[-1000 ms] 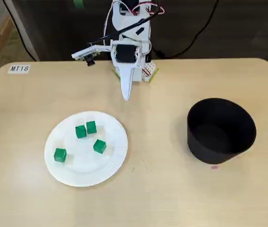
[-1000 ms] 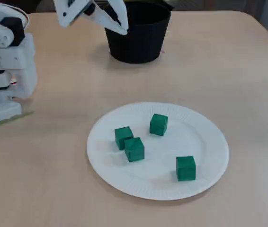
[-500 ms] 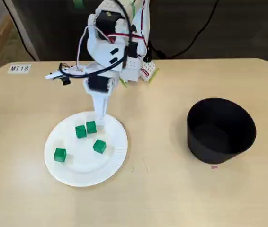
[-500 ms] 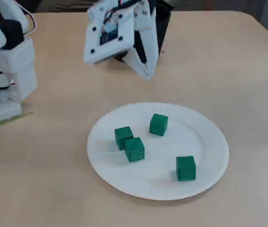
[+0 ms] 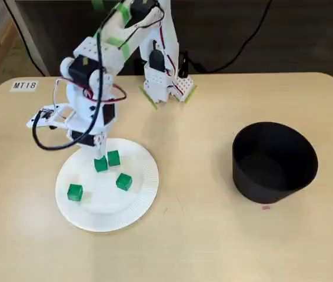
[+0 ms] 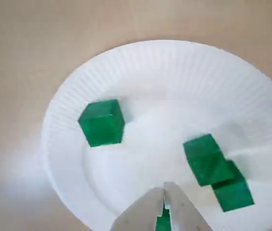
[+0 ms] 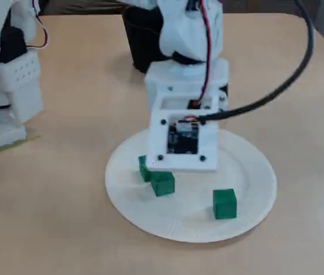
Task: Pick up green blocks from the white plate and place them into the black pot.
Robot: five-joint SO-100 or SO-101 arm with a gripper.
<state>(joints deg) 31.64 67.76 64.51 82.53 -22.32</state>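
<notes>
Directly above the far rim of the plate [image 5: 140, 197], the gripper [image 5: 100, 153] points straight down. In the wrist view its tips [image 6: 164, 186] meet in a closed point with nothing clamped between them; only a sliver of green shows through the slit behind them. Four blocks [image 5: 123, 181] lie on the plate: two side by side just below the tips, one nearer the middle, and one alone toward the left rim in a fixed view.

Obstructions: in a fixed view the arm's wrist housing [image 7: 184, 140] covers the middle of the plate, hiding one block and most of another. A black cable [image 5: 42, 140] loops off the arm beside the plate's left edge.

Clearance: the pot [image 5: 275, 161] stands well apart to the right in a fixed view, with bare table [image 5: 213, 235] between it and the plate. The arm's base [image 5: 165, 87] sits at the far table edge, and a label [image 5: 24, 85] marks the far left corner.

Materials: the plate is round white paper with a fluted rim. The blocks are matte green cubes. The pot is a matte black, open-topped cylinder. The table is pale wood-look with rounded corners.
</notes>
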